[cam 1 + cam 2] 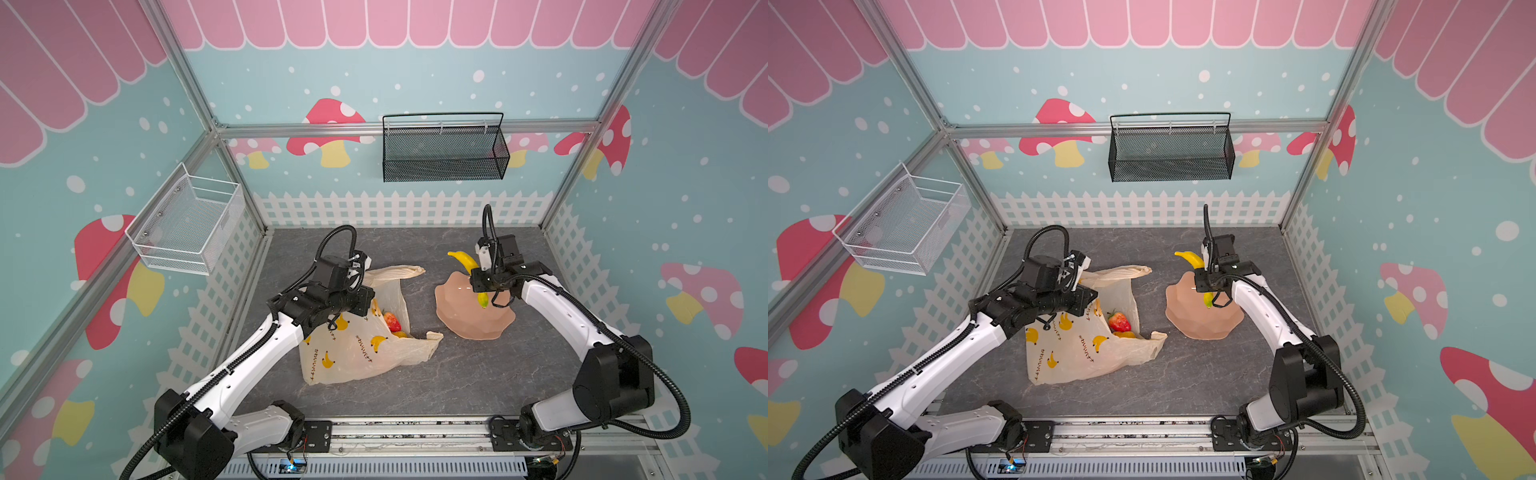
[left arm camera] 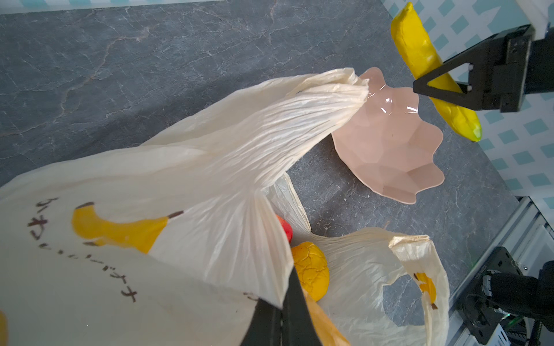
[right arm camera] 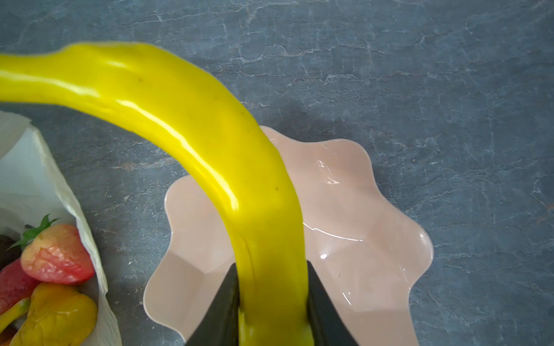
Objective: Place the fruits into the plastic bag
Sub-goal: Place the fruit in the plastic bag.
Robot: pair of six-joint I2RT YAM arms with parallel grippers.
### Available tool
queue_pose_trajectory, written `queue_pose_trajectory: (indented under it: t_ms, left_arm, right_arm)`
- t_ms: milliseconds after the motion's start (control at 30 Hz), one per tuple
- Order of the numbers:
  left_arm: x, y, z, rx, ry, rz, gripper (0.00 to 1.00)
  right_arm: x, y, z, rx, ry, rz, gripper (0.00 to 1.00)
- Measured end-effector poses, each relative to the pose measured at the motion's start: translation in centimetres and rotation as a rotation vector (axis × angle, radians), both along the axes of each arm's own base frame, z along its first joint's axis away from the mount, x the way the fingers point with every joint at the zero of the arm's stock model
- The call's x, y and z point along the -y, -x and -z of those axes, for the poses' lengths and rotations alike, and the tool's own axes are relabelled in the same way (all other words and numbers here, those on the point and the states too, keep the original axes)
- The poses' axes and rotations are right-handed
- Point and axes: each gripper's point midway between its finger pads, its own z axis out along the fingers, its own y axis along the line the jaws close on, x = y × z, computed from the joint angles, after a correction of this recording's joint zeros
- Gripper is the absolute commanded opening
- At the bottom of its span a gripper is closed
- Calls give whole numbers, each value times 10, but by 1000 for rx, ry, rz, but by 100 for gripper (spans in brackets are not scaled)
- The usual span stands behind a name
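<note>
R gripper [image 3: 271, 266] clamps banana [image 3: 180, 125] above plate [image 3: 389, 239]; L gripper [image 2: 284, 305] pinches bag [image 2: 209, 167] rim.

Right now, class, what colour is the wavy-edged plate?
Pale pink; the plate shows best in the right wrist view.

Banana [image 3: 186, 128]: bright yellow, wet-look gloss, smooth moulded plastic, faint seam near the gripped end.
Plate [image 3: 374, 239]: pale pink, faceted, smooth, shiny with hard highlights.
Plastic bag [image 2: 209, 167]: thin cream film, translucent, finely creased, dull sheen; prints flat and matt.
Strawberry [image 3: 57, 254]: glossy, waxy skin.
Fruit beside the strawberry: yellow, shiny, crackled surface.
Tabletop [image 3: 419, 75]: dark grey stone look, pale veining, matt.
Fingers [image 3: 325, 311] of the right claw [image 3: 272, 269]: black plastic, matt.
Black basket [image 1: 444, 158]: metal mesh, matt paint.
White basket [image 1: 187, 224]: fine wire mesh, white coat.
Frame rail [image 1: 407, 126]: bare metal, satin.
</note>
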Motion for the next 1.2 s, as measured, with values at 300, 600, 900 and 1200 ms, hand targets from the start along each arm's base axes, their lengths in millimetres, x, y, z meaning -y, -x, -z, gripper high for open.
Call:
queue_pose_trajectory:
  t_ms: [300, 600, 900, 1200]
  left_arm:
    - [0, -1, 1, -3, 0, -1, 0]
    - [1, -1, 4, -10, -3, -1, 0]
    - [1, -2, 6, -17, -6, -1, 0]
    - [2, -3, 6, -18, -7, 0, 0]
  right_arm:
    - [-43, 23, -25, 109, -2, -222, 21]
    - [-108, 52, -9, 95, 42, -451, 19]
    - [-134, 63, 3, 77, 54, -510, 19]
    - [-142, 64, 35, 9, 101, -520, 16]
